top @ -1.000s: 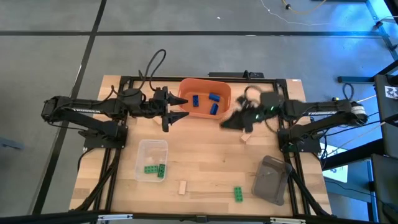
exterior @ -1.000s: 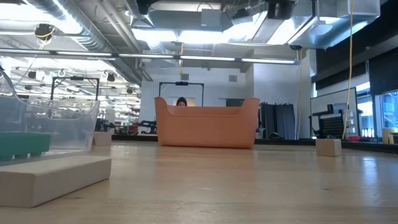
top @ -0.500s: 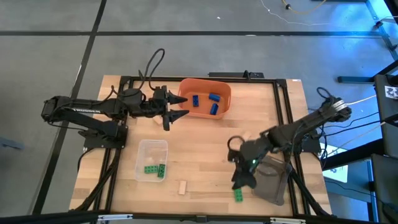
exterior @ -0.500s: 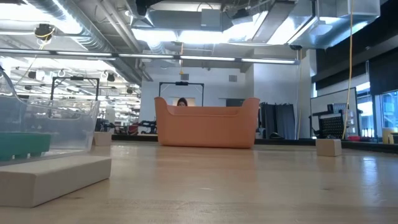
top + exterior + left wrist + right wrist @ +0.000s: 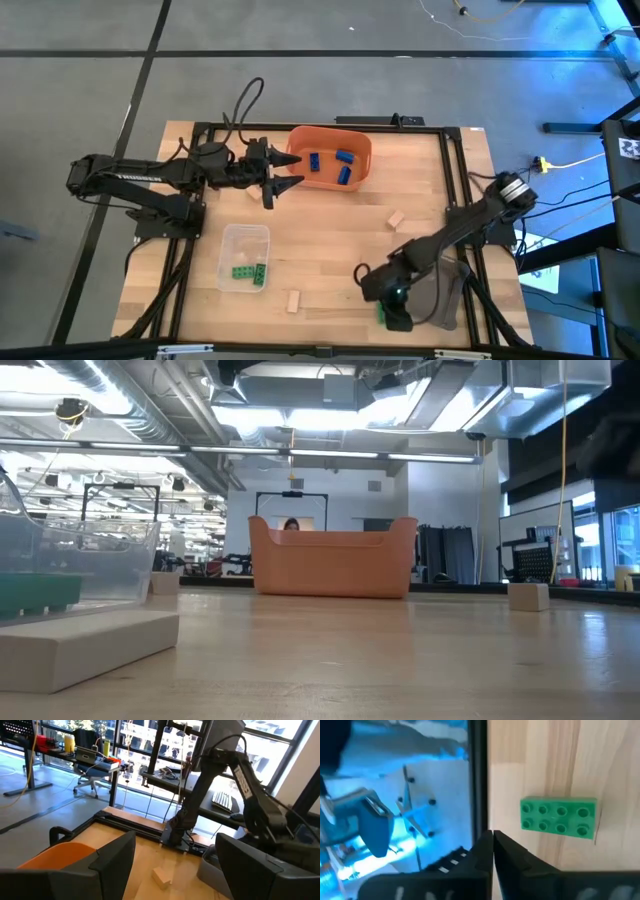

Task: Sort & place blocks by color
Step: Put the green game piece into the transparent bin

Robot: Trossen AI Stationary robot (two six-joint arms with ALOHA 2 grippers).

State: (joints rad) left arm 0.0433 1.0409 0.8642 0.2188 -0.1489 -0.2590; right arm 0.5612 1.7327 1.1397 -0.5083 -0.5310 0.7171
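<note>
Three blue blocks [image 5: 333, 164] lie in the orange bin [image 5: 358, 142] at the far side. Two green blocks [image 5: 248, 272] lie in the clear tray [image 5: 245, 238]. Another green block [image 5: 558, 818] lies flat on the table near its front edge. My right gripper [image 5: 492, 839] is shut just beside it, low over the table [image 5: 392, 318], and touches nothing. Tan blocks lie loose on the table: one right of centre [image 5: 396, 220], one near the front [image 5: 293, 301]. My left gripper [image 5: 292, 172] hangs open just left of the bin.
A grey tray [image 5: 445, 290] sits at the front right, close to my right arm. A black frame rail [image 5: 479, 780] runs along the table's edge next to the green block. In the low view, a tan block [image 5: 85, 645] lies close in front.
My right gripper has swung from beside the orange bin toward the table's near edge and come down by the loose green block. The blocks have kept their places.
</note>
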